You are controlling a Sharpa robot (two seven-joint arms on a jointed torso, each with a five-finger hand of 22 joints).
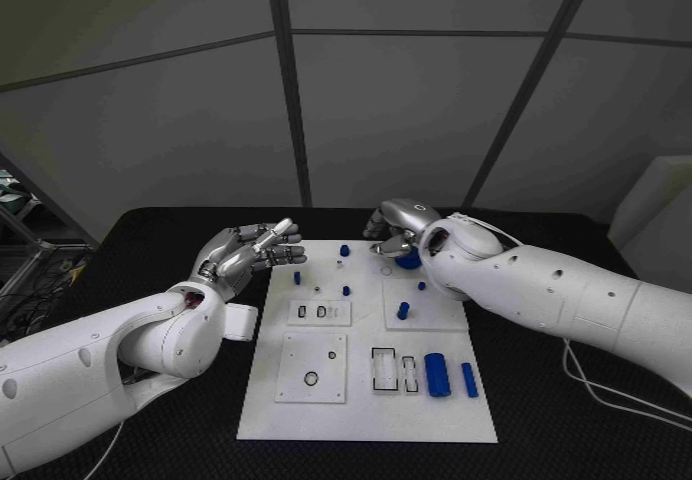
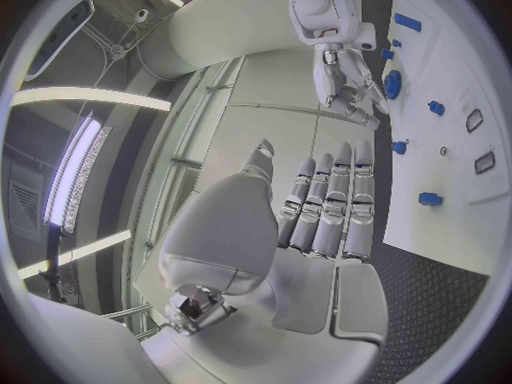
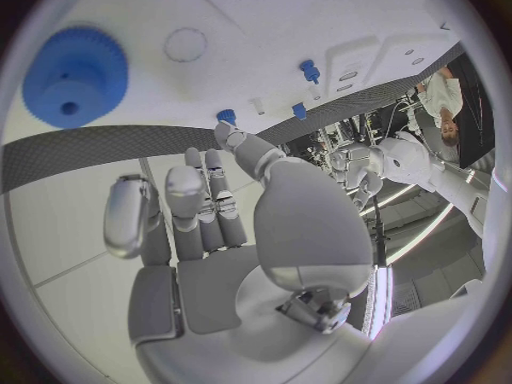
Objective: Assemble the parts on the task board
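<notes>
With both the left hand [image 1: 248,252] and right hand [image 1: 401,224] empty, fingers apart, the blue gear [image 3: 75,77] beside the right and two cylinders [image 1: 436,380] on the task board [image 1: 368,425] await assembly.

The black table [image 1: 159,225] carries the white task board [image 1: 361,400] at its middle.

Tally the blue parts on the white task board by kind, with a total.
Blue toothed gear: 1
Long blue cylinders lying at the board's near right: 2
Short blue cylinder standing mid-board: 1
Small blue pegs standing at the far part of the board: 5, one of them faint
Total: 9 blue parts
</notes>
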